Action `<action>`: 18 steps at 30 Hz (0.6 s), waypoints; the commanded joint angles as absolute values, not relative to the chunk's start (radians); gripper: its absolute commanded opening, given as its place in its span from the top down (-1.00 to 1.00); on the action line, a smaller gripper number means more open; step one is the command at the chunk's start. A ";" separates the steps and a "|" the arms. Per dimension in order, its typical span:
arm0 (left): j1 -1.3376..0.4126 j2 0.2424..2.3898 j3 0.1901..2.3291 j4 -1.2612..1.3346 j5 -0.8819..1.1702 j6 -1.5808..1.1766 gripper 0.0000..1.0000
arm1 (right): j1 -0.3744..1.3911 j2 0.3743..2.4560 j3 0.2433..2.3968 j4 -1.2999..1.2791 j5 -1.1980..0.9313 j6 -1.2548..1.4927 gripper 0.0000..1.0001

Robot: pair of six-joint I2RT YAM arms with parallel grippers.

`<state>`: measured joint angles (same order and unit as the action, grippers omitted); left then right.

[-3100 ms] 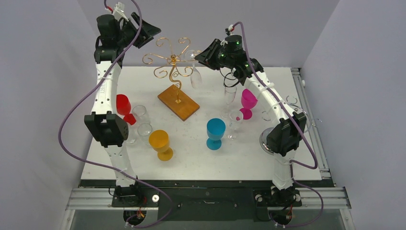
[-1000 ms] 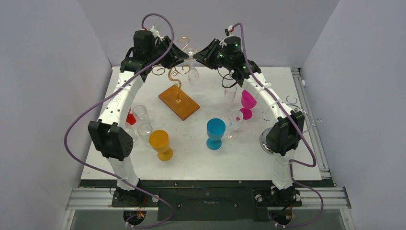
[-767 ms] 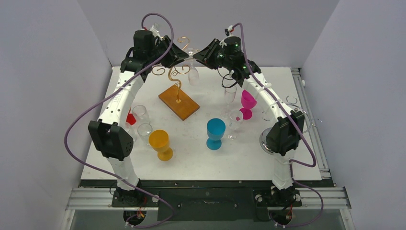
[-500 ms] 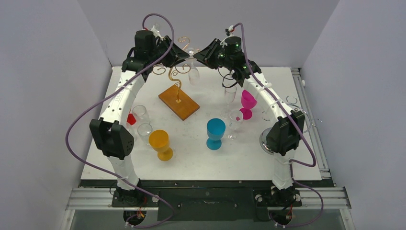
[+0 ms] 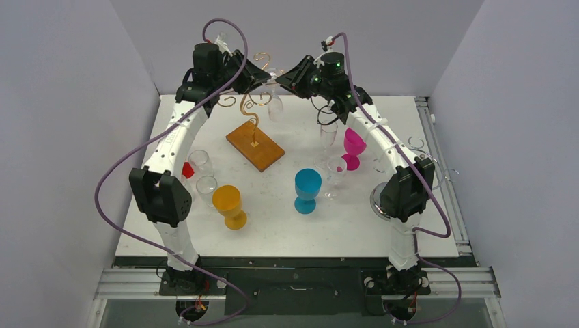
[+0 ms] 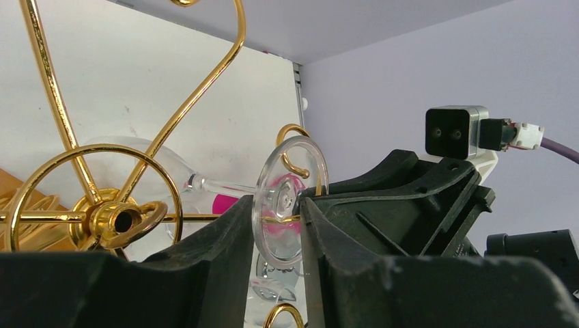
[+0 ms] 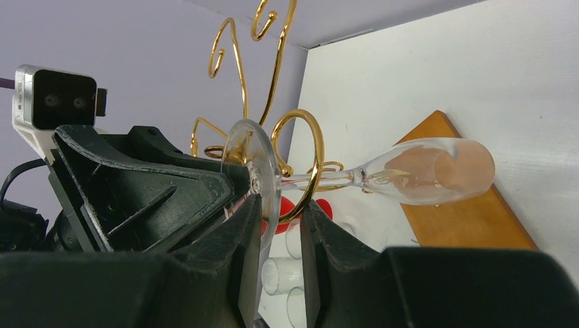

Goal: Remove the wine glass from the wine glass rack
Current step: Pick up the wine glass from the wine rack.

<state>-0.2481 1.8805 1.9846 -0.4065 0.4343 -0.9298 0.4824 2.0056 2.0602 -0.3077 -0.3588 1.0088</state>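
One wine glass (image 7: pixel 423 171) foot, right gripper (image 7: pixel 280 205) clamped on it, left gripper (image 6: pixel 273 205) parted around it.

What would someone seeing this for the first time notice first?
At the far side of the table, the left hand and right hand meet at the foot of a clear wine glass hanging upside down from the gold rack. Nearer stand an orange goblet, a blue goblet and a pink goblet.

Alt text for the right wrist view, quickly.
The round foot of the clear wine glass sits between the fingers of the right gripper, its stem threaded through a gold curl of the wine glass rack. The left gripper faces it from beyond.
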 commanded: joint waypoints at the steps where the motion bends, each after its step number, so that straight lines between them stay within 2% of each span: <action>1: -0.251 1.884 1.975 -0.333 0.456 -0.953 0.50 | 0.471 1.997 2.026 -0.361 -0.327 0.960 1.00; 12: -0.251 1.887 1.976 -0.320 0.466 -0.983 1.00 | 0.471 1.989 2.026 -0.358 -0.328 0.962 1.00; 18: -0.247 1.881 1.973 -0.305 0.465 -1.002 1.00 | 0.469 1.983 2.034 -0.359 -0.329 0.963 1.00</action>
<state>-0.2466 1.8835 1.9678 -0.3698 0.4419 -0.9955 0.4774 2.0048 2.0544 -0.2985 -0.3649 1.0252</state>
